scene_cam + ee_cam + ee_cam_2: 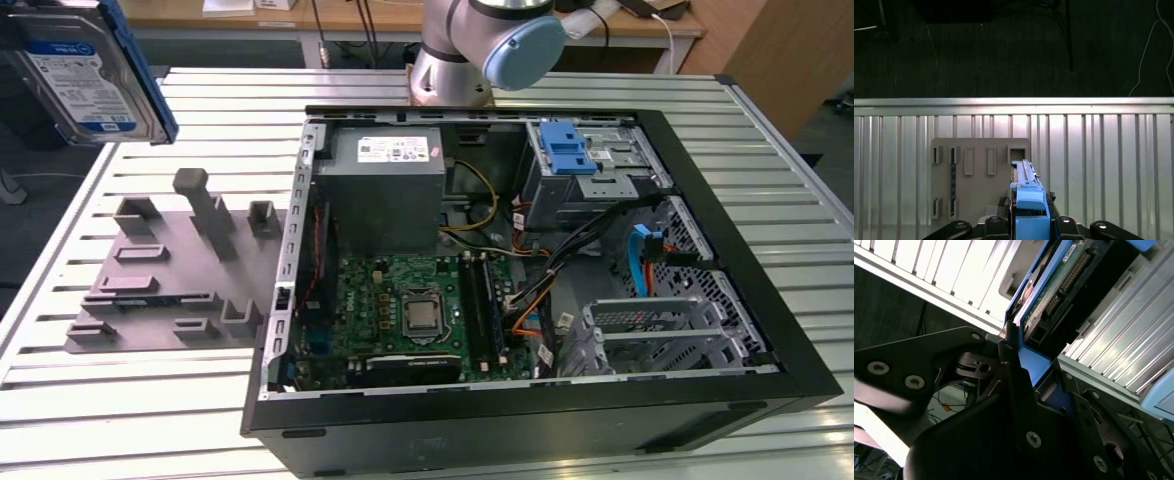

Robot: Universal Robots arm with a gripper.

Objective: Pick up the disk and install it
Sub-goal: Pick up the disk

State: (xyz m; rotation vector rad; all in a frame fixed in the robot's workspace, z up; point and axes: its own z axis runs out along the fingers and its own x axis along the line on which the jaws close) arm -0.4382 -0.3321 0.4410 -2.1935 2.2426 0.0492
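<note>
The disk (1029, 197), held edge-on over the ribbed desk (1104, 165)
The gripper (1028, 212) has its black jaws clamped on the disk's blue frame, above a grey slotted fixture plate (979, 195) lying on the desk; beyond the desk's edge are dark floor (1004, 50) and a thin cable (1149, 45).

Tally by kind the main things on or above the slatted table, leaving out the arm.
Disk: 1, held in the gripper
Open computer case: 1
Grey fixture plate: 1
Total: 3
</note>
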